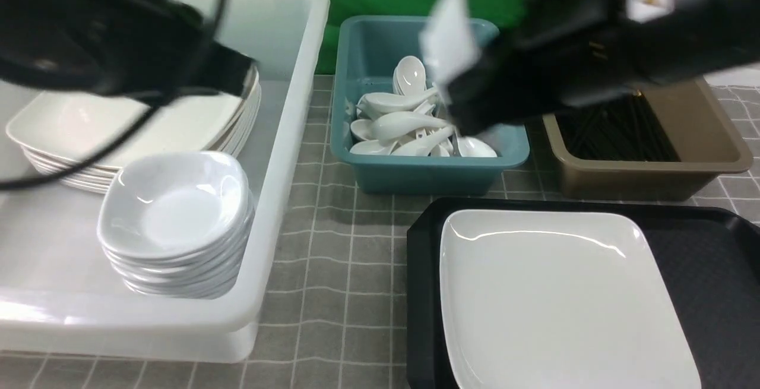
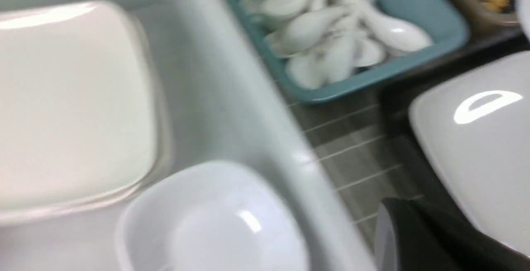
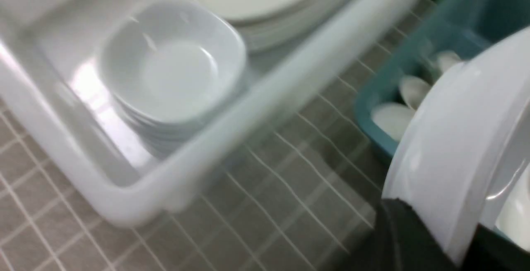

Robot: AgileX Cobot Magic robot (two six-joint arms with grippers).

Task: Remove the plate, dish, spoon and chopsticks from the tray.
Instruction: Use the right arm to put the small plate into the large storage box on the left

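Big white square plate (image 1: 552, 294), glossy, round-cornered, slightly raised at the rim, streaked with glare along the far edge. Lies flat on the black tray (image 1: 706, 270), covering the left and middle and leaving a strip of fine-textured floor bare on the right. Appears again from the left wrist as a pale corner with one bright oval reflection. Beyond the tray, on the grey checked cloth (image 1: 332, 258), a teal tub (image 1: 427, 169) heaped with white soup spoons (image 1: 404, 122), and just beside it to the right a brown tub (image 1: 647, 181) holding black chopsticks (image 1: 617, 133). Above the teal tub, a small white dish (image 1: 451, 32), blurred, tilted on edge, pinched in the right gripper (image 1: 460, 77). From the right wrist, shows as a thick curved white rim clamped between dark fingers (image 3: 408, 238). To the left, a long white bin (image 1: 285, 157) with a stack of large square plates (image 1: 119, 133) at the back and a stack of small deep dishes (image 1: 178, 217) in front, just beside it. Over the plate stack, the left gripper (image 1: 234, 77), dark and blurred. Closed, with only one dark finger (image 2: 414, 238) in the left wrist view.
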